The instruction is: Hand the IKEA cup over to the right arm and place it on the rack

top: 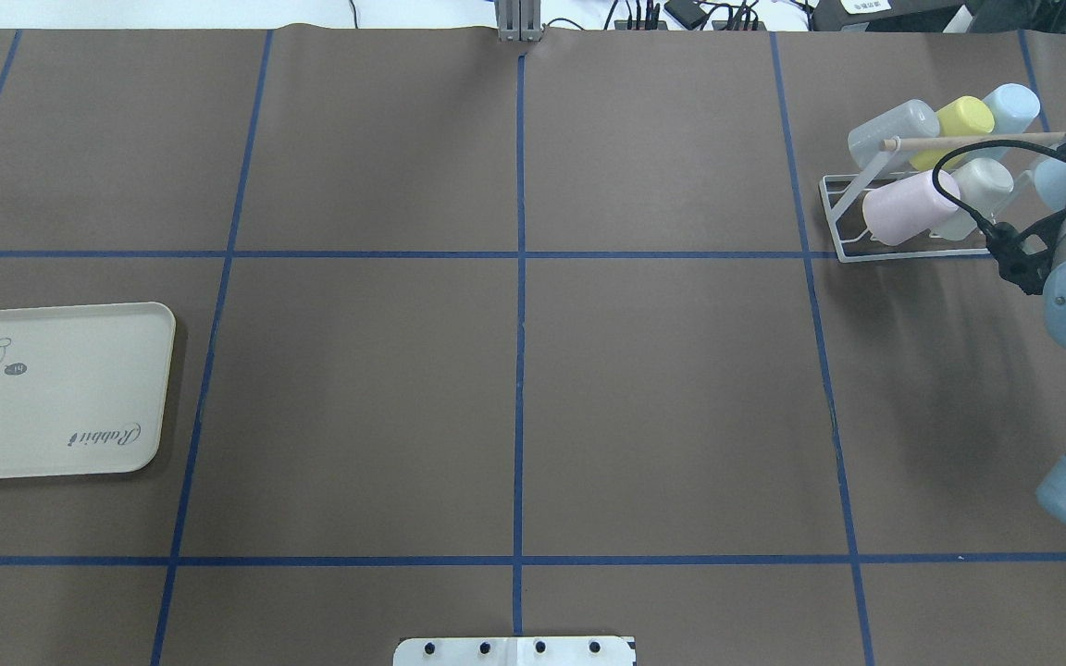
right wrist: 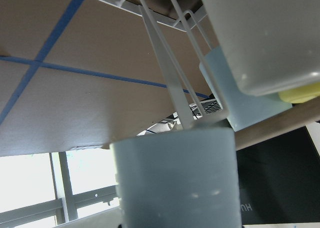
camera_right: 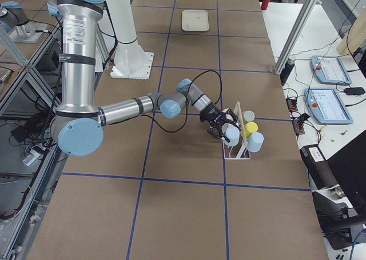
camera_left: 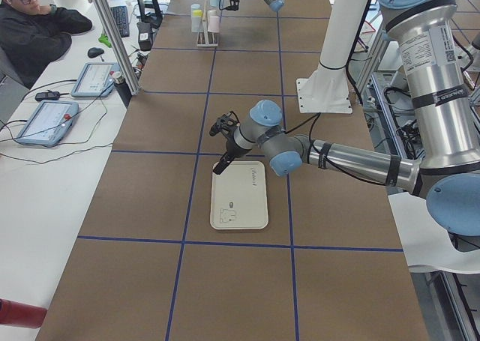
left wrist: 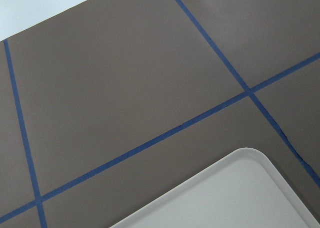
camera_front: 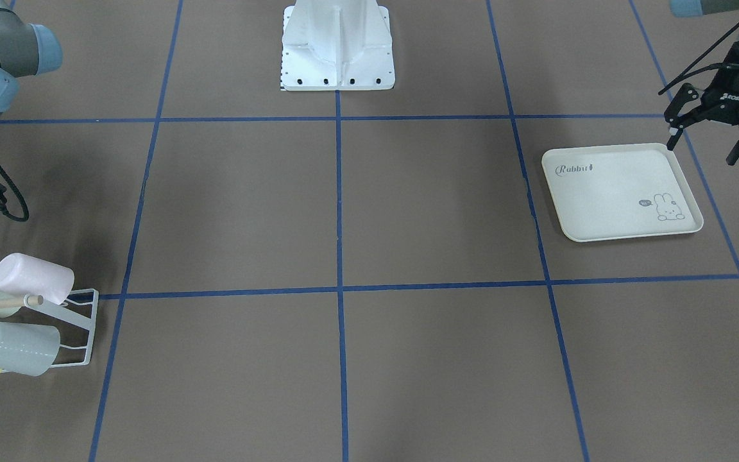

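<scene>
Several cups (top: 908, 208) hang on the rack (top: 912, 256) by the right hand (camera_right: 223, 128).

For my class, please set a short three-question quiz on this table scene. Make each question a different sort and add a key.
1. True or false: the tray has no cup on it.
2. Where does the pink cup sit? A: on the rack. B: on the tray. C: flat on the table.
3. Fill in: the left gripper, above the tray's corner, holds nothing and its jaws are ____.

Key: 1 true; 2 A; 3 open.
</scene>
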{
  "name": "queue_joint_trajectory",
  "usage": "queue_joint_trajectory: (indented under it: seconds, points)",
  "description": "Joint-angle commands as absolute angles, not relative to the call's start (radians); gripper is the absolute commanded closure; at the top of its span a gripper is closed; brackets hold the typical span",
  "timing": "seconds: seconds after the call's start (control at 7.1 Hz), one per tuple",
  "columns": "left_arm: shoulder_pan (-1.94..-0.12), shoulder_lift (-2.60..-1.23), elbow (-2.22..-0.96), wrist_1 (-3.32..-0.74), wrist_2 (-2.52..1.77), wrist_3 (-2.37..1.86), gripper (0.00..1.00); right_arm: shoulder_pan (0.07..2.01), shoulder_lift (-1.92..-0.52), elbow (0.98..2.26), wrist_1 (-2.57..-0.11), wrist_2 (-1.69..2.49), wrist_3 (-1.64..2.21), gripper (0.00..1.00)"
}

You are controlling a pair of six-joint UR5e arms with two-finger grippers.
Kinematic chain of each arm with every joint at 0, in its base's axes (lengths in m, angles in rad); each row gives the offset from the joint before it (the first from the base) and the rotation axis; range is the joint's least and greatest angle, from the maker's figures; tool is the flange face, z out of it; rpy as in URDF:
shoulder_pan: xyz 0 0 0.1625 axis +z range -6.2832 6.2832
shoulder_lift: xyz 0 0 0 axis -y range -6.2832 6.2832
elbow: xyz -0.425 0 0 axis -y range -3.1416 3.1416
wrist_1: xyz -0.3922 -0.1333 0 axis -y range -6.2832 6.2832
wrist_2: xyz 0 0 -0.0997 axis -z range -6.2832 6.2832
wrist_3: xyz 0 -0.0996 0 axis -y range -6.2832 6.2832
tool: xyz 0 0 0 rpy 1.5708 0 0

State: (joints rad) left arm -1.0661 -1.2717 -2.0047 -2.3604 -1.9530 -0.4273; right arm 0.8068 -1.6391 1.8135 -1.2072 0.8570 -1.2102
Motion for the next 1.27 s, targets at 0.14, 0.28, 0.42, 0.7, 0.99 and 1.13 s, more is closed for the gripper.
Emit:
queue_joint_trajectory:
  seconds: [0.14,0.28,0.42,0.7,0.99,1.13]
  points:
    - [-1.066,-1.27,-1.991,-2.387,-1.953,-0.434,0.0,0.798,-1.635,1.798,-1.207,0.842,-1.209,1.0]
    - [-1.066,-1.27,-1.991,-2.387,-1.953,-0.434,0.0,0.793,-1.635,1.796,-1.207,0.841,-1.209,1.0]
    - [-1.066,-1.269,-1.991,-2.387,-1.953,-0.434,0.0,0.785,-1.635,1.787,-1.207,0.824,-1.209,1.0]
    - [-1.066,-1.269,-1.99,-2.387,-1.953,-0.434,0.0,0.778,-1.62,1.775,-1.207,0.818,-1.209,1.0]
    - [-1.066,-1.269,-1.99,-2.387,-1.953,-0.434,0.0,0.778,-1.591,1.753,-1.207,0.818,-1.21,1.0]
    - [-1.066,-1.269,-1.99,-2.387,-1.953,-0.434,0.0,0.778,-1.589,1.753,-1.207,0.816,-1.212,1.0]
